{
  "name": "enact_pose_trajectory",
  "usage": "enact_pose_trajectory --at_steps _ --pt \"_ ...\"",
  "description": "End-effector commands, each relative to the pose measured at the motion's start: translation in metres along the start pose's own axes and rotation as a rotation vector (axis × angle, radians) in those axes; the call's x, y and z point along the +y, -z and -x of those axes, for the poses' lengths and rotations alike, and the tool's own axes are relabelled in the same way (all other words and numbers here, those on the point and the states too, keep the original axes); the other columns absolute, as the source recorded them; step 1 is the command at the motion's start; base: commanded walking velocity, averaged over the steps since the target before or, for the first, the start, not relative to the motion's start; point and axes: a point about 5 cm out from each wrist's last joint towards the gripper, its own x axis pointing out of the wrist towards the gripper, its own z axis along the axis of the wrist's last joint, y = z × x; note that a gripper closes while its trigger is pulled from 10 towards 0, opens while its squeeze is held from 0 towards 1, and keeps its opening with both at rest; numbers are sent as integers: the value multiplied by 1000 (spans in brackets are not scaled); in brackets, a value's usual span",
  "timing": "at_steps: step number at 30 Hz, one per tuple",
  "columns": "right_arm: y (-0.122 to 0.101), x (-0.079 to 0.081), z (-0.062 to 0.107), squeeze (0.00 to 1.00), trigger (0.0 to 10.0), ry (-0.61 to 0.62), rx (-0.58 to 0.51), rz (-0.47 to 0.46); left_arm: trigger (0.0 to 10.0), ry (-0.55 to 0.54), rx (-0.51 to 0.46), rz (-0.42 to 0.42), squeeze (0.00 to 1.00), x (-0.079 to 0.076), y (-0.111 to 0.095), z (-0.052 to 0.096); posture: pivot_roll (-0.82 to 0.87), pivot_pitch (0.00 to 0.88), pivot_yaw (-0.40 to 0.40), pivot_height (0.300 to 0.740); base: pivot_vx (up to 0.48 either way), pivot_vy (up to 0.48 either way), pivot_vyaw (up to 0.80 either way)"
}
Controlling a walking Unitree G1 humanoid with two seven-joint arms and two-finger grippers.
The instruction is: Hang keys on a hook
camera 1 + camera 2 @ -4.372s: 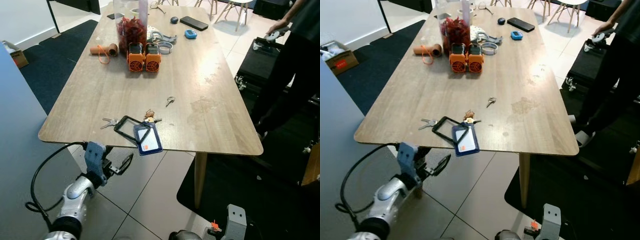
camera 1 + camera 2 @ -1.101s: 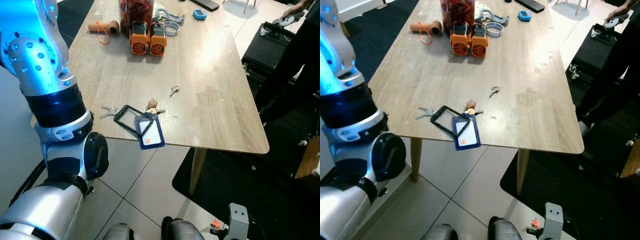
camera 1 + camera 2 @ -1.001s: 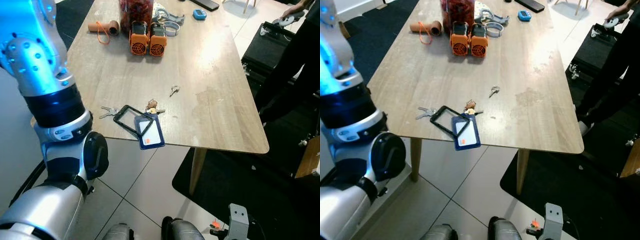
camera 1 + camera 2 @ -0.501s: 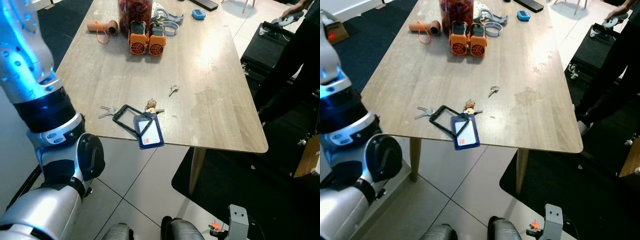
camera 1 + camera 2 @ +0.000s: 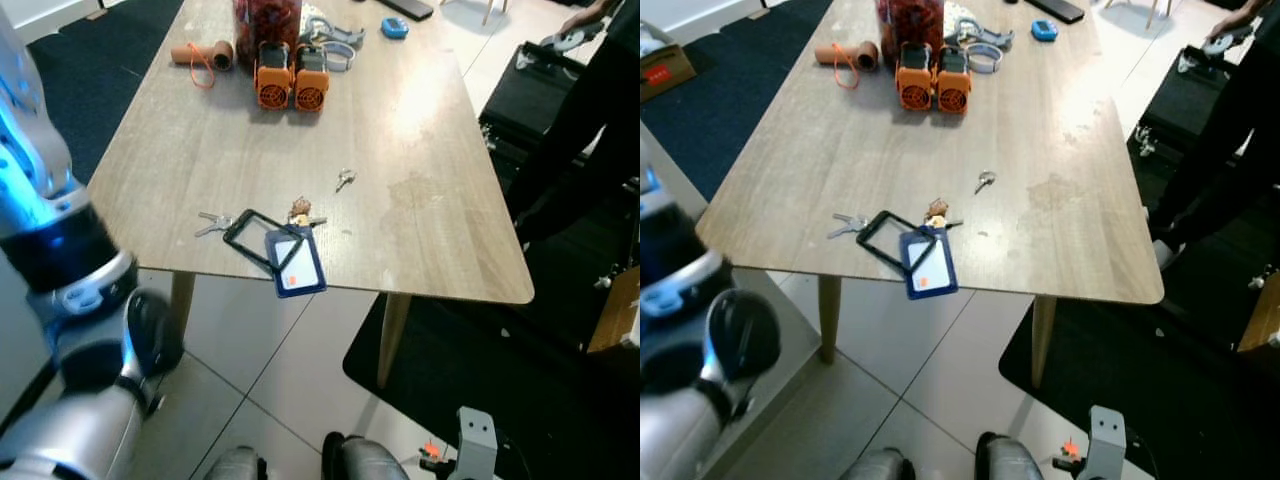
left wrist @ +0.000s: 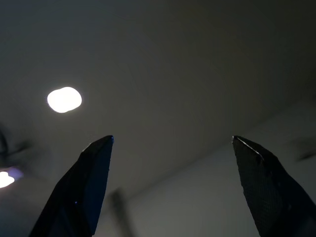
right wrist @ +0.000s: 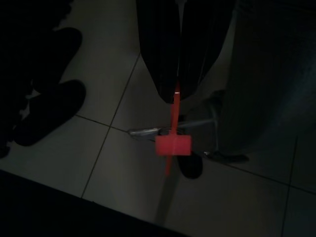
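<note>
Left wrist view looks up along the left tool [image 6: 170, 143], its two black fingers [image 6: 81, 185] spread wide with nothing between them, a dim ceiling and a bright round lamp [image 6: 64, 99] beyond. The right wrist view gives what the head views cannot: the right tool [image 7: 178, 84] hangs low over grey floor tiles [image 7: 98, 163], its fingers pressed together on a thin red strap carrying a red tag [image 7: 173, 144], with a metal stand foot beneath it on the floor.

From the head, the left arm [image 5: 70, 300] rises large and blurred at the robot's left, beside the near left corner of the counter [image 5: 200, 150]. The keys [image 5: 213, 222] lie flat close to the near edge of the counter, towards that corner, just beside a black rectangular frame [image 5: 250, 235] and a blue badge holder [image 5: 296, 266] that sticks out over the edge. A small keyring charm [image 5: 300, 210] sits touching the badge holder, and a single key [image 5: 343, 179] lies apart, nearer the middle. Two orange devices [image 5: 290, 83] stand near the far end. A person in dark clothes [image 5: 590, 130] stands off the right edge.
</note>
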Motion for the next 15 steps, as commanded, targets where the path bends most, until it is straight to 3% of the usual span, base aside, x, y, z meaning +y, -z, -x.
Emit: enact_pose_trajectory --at_steps 1,4,5,7,11,14,15 --pt "10 -7 3 0 10000 23 34 1 10000 38 77 -27 0 0 2 7 81 159 -94 740 0 0 0" --pt "11 -8 3 0 10000 25 30 -6 10000 28 190 -12 0 4 2 42 79 148 -83 740 0 0 0" --pt "11 -8 3 0 10000 25 30 -6 10000 28 190 -12 0 4 2 42 79 148 -83 740 0 0 0" --pt "10 -7 3 0 10000 25 26 -11 10000 19 231 -1 0 5 0 57 82 140 -81 740 0 0 0" --pt "9 -6 3 0 10000 23 22 -13 10000 29 298 10 0 4 5 62 86 131 -78 740 0 0 0" --pt "9 -4 2 0 10000 21 21 -16 10000 42 453 19 0 5 31 72 88 123 -74 740 0 0 0" --pt "9 -4 2 0 10000 21 21 -16 10000 42 453 19 0 5 31 72 88 123 -74 740 0 0 0"
